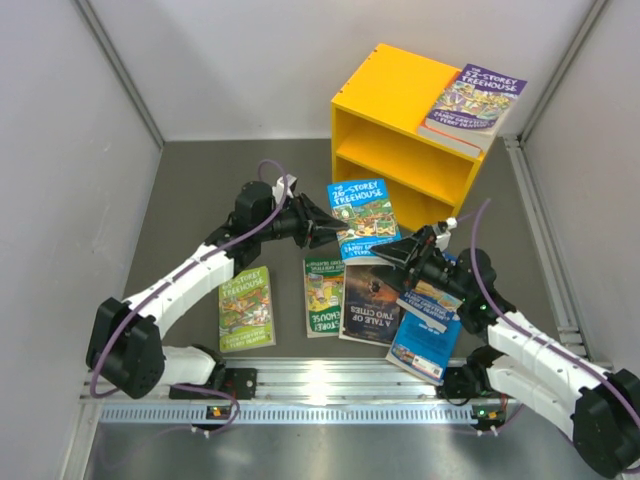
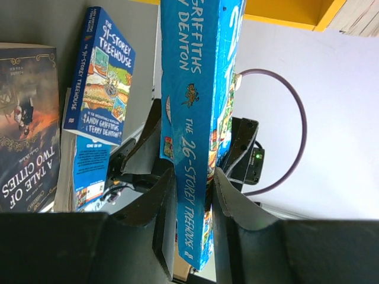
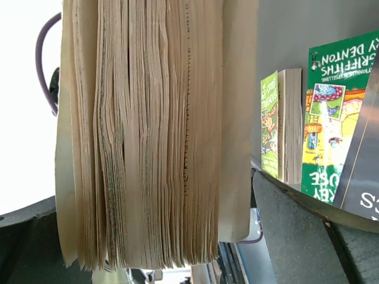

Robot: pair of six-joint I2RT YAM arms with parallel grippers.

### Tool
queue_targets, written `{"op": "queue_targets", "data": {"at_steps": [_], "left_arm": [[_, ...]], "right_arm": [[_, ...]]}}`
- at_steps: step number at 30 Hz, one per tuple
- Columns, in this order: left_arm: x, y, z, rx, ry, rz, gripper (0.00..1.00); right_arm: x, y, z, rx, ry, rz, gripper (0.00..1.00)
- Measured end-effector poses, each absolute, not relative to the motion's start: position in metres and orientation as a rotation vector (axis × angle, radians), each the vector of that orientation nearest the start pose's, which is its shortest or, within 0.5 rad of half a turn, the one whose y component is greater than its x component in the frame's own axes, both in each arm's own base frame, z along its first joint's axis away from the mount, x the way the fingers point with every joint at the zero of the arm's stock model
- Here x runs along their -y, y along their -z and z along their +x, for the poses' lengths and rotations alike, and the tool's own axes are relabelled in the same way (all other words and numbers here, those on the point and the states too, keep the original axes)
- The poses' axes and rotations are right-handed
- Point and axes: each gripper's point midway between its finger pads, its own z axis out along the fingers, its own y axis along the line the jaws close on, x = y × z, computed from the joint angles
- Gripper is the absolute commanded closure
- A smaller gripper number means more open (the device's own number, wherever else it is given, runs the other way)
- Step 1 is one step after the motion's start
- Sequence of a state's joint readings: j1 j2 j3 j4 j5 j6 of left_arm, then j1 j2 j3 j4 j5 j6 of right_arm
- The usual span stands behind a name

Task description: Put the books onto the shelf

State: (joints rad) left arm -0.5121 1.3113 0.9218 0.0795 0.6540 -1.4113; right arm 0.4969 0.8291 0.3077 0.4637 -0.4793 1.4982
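My left gripper [image 1: 322, 228] [image 2: 195, 207] is shut on a blue book, "The 26-Storey Treehouse" [image 1: 362, 213] [image 2: 195, 89]. It pinches the book at the spine and holds it roughly flat above the table, in front of the yellow shelf [image 1: 400, 140] [image 2: 284, 13]. My right gripper [image 1: 397, 250] [image 3: 148, 195] stands wide open astride the same book's page edge [image 3: 148, 130], with a gap at its right finger [image 3: 296, 225]. A purple Treehouse book [image 1: 472, 100] lies on top of the shelf. Both shelf compartments look empty.
Lying flat on the table are two green books [image 1: 247, 308] [image 1: 323, 295], the dark "A Tale of Two Cities" [image 1: 372, 300] [image 2: 26, 130], a plain blue book [image 1: 425, 345] and "The 91-Storey Treehouse" [image 1: 432, 300] [image 2: 100, 89]. Grey walls close in both sides.
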Motion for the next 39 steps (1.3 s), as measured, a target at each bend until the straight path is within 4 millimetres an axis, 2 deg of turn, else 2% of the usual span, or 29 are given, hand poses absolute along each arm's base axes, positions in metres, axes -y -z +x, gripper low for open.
{"op": "queue_targets", "data": {"at_steps": [7,9,10,15,16,18,19,22,29,36,39], "left_arm": [[0.305,-0.269,0.259,-2.254,1.802,-0.481,1.00],[0.304,-0.267,0.256,-2.256,1.801,-0.484,1.00],[0.303,-0.266,0.255,-2.258,1.800,-0.485,1.00],[0.302,-0.259,0.253,-2.281,1.773,-0.473,1.00],[0.301,-0.258,0.253,-2.286,1.766,-0.469,1.00],[0.300,-0.255,0.251,-2.299,1.751,-0.461,1.00],[0.299,-0.253,0.250,-2.308,1.742,-0.458,1.00],[0.298,-0.248,0.248,-2.329,1.718,-0.446,1.00],[0.291,-0.237,0.242,-2.409,1.622,-0.394,1.00],[0.287,-0.251,0.236,-2.447,1.532,-0.224,1.00],[0.285,-0.250,0.234,-2.463,1.504,-0.183,1.00]], "right_arm": [[-0.243,-0.226,0.201,-1.919,-1.813,0.550,0.01],[-0.243,-0.224,0.200,-1.925,-1.810,0.551,0.07],[-0.243,-0.224,0.200,-1.926,-1.809,0.549,0.15],[-0.243,-0.222,0.199,-1.931,-1.797,0.530,0.31],[-0.243,-0.221,0.199,-1.934,-1.795,0.526,0.39],[-0.244,-0.221,0.198,-1.937,-1.791,0.515,0.49],[-0.244,-0.221,0.198,-1.937,-1.790,0.509,0.57],[-0.244,-0.221,0.198,-1.940,-1.787,0.499,0.65],[-0.244,-0.210,0.192,-2.014,-1.732,0.483,0.66],[-0.239,-0.213,0.183,-2.030,-1.685,0.431,0.61],[-0.236,-0.210,0.180,-2.043,-1.667,0.429,0.61]]}}
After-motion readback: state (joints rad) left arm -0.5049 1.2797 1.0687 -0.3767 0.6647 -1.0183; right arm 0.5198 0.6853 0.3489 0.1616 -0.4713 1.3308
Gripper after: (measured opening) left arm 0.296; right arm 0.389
